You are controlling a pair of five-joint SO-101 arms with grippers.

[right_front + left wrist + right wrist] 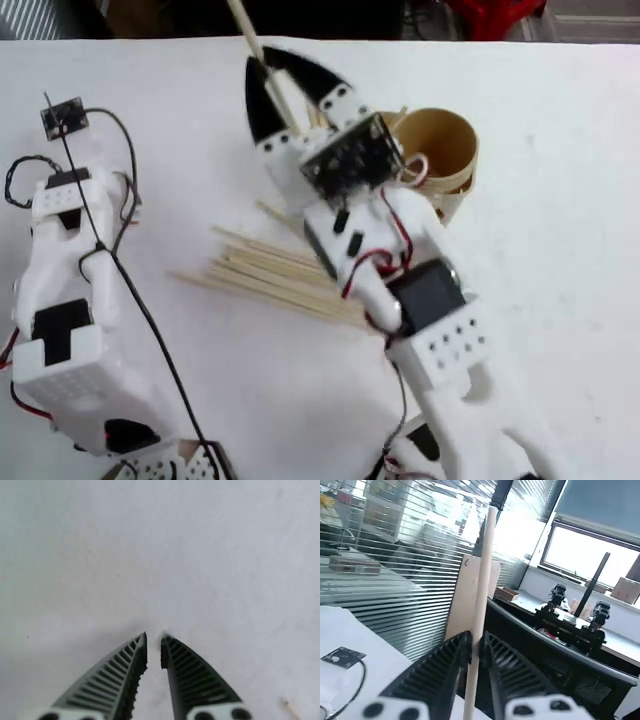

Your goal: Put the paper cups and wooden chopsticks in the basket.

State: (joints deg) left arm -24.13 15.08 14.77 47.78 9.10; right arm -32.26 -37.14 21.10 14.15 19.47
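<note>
High above the surface (560, 300), the right hand (476, 640) is clamped on one chopstick (482, 580); squeeze tight, move slowly.

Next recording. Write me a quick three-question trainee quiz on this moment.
1. True or false: the right gripper is shut on a chopstick.
2. Where is the chopstick pile? A: in a basket. B: on the table, between the arms. C: inside a cup.
3. Fill in: the cups sit next to the ___ arm.
Key: 1 true; 2 B; 3 right.
</note>
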